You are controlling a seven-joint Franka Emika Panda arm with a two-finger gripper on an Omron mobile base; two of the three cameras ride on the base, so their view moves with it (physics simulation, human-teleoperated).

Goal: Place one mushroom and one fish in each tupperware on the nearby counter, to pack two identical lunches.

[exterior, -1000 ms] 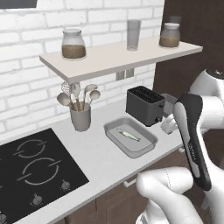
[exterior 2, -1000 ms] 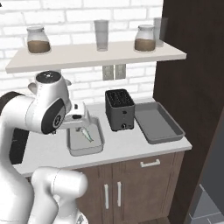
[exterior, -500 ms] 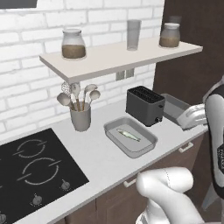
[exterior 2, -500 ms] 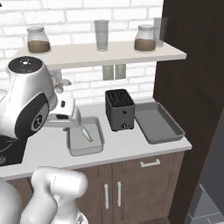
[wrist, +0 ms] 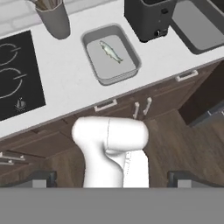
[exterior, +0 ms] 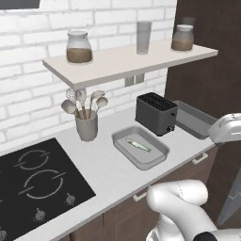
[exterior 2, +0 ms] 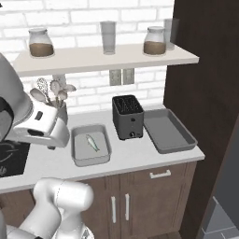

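- One fish [exterior: 138, 145] lies alone in the nearer tupperware [exterior: 123, 146], slanted across its flat grey floor; we see the same fish [exterior 2: 92, 142] from the right base camera and again from above in the hand view [wrist: 111, 51].
- That tray [exterior 2: 77, 157] sits on the off-white table [exterior: 101, 167], between the utensil holder [exterior: 87, 127] and the black toaster [exterior: 156, 113], close to the toaster but not touching it.
- The second tupperware [exterior 2: 184, 140] rests on the far side of the toaster [exterior 2: 127, 116], hard against the dark brown wall panel [exterior 2: 205, 84], and we see nothing lying in it.
- Our hand [wrist: 111, 178] hangs high over the floor in front of the cabinets, well apart from both trays; its two dark fingertips [wrist: 43, 178] stand spread wide with nothing between them.
- The holder carries spoons and a slotted ladle [exterior: 71, 95], and a black cooktop [exterior: 37, 183] lies on the table beyond it.
- Above, the wall shelf [exterior: 117, 63] bears two lidded jars [exterior: 78, 47] with brown contents and a grey tumbler [exterior: 143, 36] between them.
- A double wall socket [exterior 2: 121, 76] sits on the white brick just under the shelf.
- Dark wooden cabinet doors [exterior 2: 140, 200] with thin silver handles close the front under the table.
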